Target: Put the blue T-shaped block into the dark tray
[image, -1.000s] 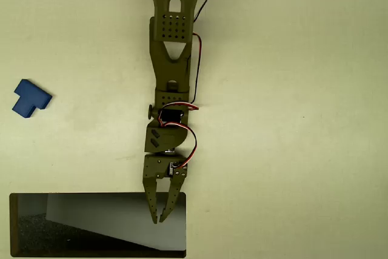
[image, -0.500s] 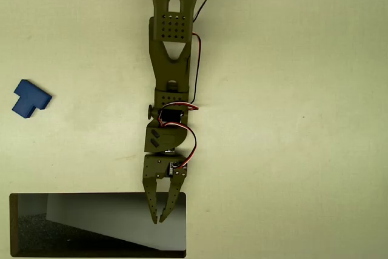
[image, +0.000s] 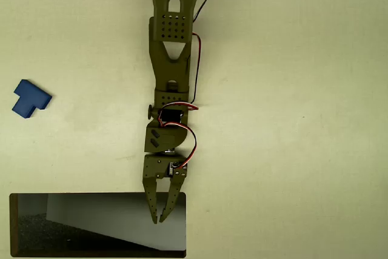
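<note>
overhead view. blue t-shaped block (image: 30, 99) lies flat on the pale worktop (image: 291, 89) near its left edge, about mid-height, free of any contact. dark tray (image: 97, 225) sits at the worktop's bottom edge, left of centre, well apart from the block; slanted pale-grey panel (image: 115, 219) inside it, dark speckled floor along the lower left. olive-green arm (image: 173, 59) reaches down from the top edge. gripper (image: 161, 218) points downward over the tray's right part, fingertips nearly meeting, empty. height above the panel cannot be judged from above.
</note>
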